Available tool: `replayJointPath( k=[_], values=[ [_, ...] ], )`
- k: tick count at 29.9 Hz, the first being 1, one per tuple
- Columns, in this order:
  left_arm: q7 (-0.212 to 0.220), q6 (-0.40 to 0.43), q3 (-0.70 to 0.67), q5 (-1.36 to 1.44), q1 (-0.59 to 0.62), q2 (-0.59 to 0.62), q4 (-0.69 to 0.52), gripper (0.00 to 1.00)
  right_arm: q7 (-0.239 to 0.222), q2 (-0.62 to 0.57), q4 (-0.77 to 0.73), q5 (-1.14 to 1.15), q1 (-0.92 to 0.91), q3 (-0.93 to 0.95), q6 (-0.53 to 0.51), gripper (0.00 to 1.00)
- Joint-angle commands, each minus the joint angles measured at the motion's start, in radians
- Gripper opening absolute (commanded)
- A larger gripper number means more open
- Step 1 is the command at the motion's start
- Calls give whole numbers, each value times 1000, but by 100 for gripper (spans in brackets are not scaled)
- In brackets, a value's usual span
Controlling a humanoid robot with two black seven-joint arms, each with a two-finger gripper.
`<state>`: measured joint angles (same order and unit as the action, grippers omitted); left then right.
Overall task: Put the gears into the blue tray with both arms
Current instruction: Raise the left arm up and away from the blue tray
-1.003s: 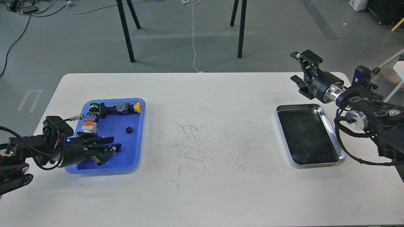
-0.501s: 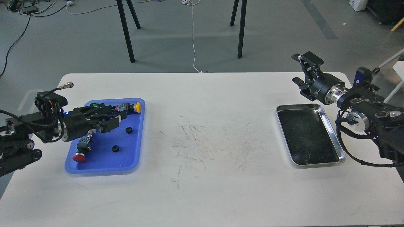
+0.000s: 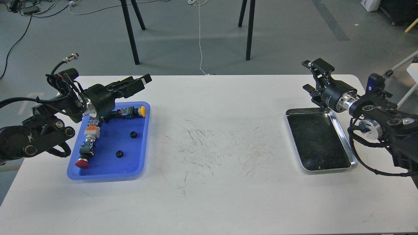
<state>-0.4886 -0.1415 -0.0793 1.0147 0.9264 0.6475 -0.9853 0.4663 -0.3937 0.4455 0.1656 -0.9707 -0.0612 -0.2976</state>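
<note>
Two small black gears lie in the blue tray [image 3: 107, 175] at the left of the table, one [image 3: 133, 134] near its right side and one [image 3: 119, 153] closer to the front. My left gripper [image 3: 141, 81] hovers above the tray's far edge, pointing right, open and empty, clear of both gears. At the far right, my right gripper [image 3: 307, 75] hangs above the table behind the silver tray, its fingers wide apart with nothing between them.
The blue tray also holds a red-capped push button [image 3: 81, 163], an orange and white part [image 3: 91, 130] and a yellow-capped part [image 3: 141, 111]. A shiny silver metal tray [image 3: 326, 169] sits at the right. Black stand legs [image 3: 130, 36] stand on the floor beyond the table.
My left arm rose from low over the tray's front to above its far edge. A second gear and the red-capped button now show in the tray. The right gripper shifted only slightly.
</note>
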Motion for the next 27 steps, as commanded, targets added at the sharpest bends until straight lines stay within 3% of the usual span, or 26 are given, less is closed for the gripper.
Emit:
replayJointPath(
  k=[1,15,27],
  values=[
    [0,23,-60,-103,9,-72,51,99,0,6,-30,0,10,0,0,99],
    [0,138,-292,-418,63,-307,301,99,-1,41,-47,-6,23,60,14,99],
    [0,171,-419,-493,94,-460,419,100,-1,41,-47,-6,21,178,14,99]
  ],
)
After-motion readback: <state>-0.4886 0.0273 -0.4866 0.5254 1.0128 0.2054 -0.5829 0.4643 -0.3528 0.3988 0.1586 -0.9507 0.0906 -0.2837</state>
